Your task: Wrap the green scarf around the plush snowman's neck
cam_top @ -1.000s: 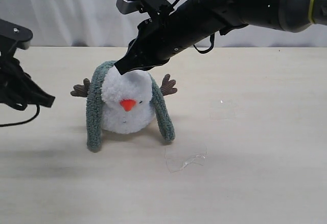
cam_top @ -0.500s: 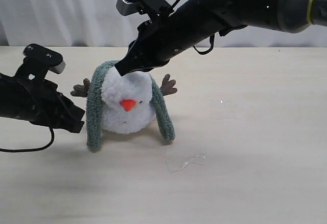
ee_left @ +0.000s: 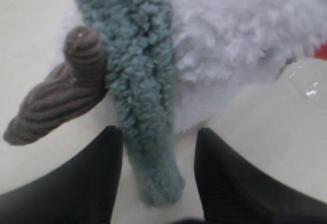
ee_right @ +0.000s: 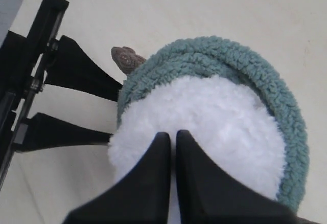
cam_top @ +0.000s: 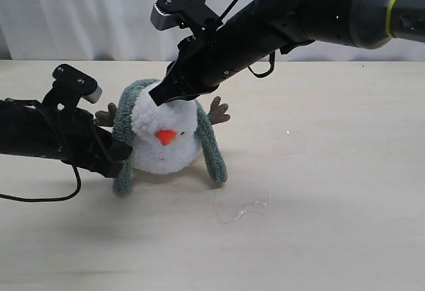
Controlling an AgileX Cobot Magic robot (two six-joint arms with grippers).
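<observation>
The plush snowman sits mid-table, orange nose facing front. The green scarf lies over the back of its head, with both ends hanging down to the table at its sides. My right gripper presses on the crown of the white head. It is shut with only a sliver of fluff between the fingers. My left gripper is open, and its fingers straddle the scarf's left end without touching it. A brown twig arm sticks out beside that end. The neck is hidden by fluff and scarf.
A scrap of clear plastic lies on the table in front and to the right of the snowman. A white curtain closes the back. The left arm's cable hangs in a loop below the arm at the left.
My left arm has come in from the left edge, and its open fingers now sit around the scarf's left end. The right gripper has stayed on the snowman's head.
</observation>
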